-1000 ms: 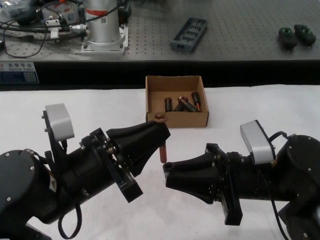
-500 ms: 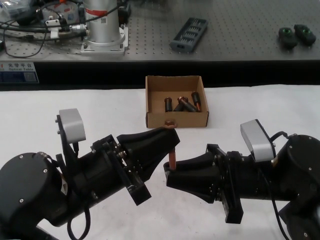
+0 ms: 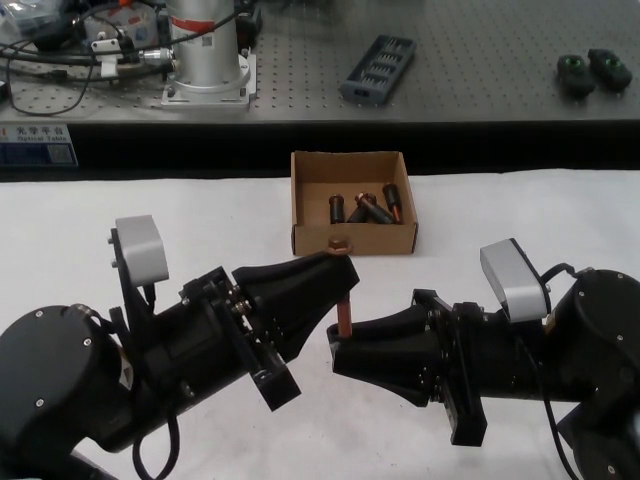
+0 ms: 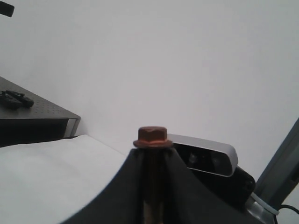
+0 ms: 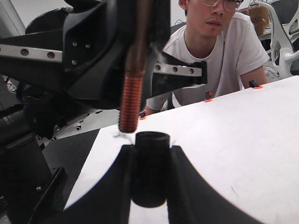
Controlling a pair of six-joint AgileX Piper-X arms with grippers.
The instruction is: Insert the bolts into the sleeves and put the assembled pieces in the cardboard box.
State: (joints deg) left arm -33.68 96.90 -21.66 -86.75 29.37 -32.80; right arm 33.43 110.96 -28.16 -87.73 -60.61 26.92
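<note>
"What were the two arms doing nearest you, low in the frame?"

"The left gripper (image 3: 338, 272), low and left of centre, was clenched on a copper-coloured bolt (image 3: 343, 303). It held the bolt upright, with the flanged hex head poking out above the fingers and the threaded shank hanging below."

"And the other one?"

"The right gripper (image 3: 338, 350) came in from the lower right and was clamped around a black sleeve (image 5: 149, 170), also upright, with its open mouth facing up. The two grippers met nose to nose at the centre of the frame, over the white cloth (image 3: 520, 210)."

"Was the bolt in the sleeve?"

"Not as far as I could see. From the right wrist, the threaded end hung just over the rim of the sleeve's mouth, a touch off to one side."

"What about the box?"

"The cardboard box (image 3: 350, 240) sat just beyond them on the cloth, at the middle of the frame and open at the top. Several assembled pieces (image 3: 365, 208) lay loose inside it."

"And behind that?"

"A perforated bench (image 3: 480, 90) ran across the top of the frame. It carried a metal column (image 3: 205, 45) at the upper left, a black rack (image 3: 378, 67) near the centre and two black and green pieces (image 3: 593, 72) at the upper right."
</note>
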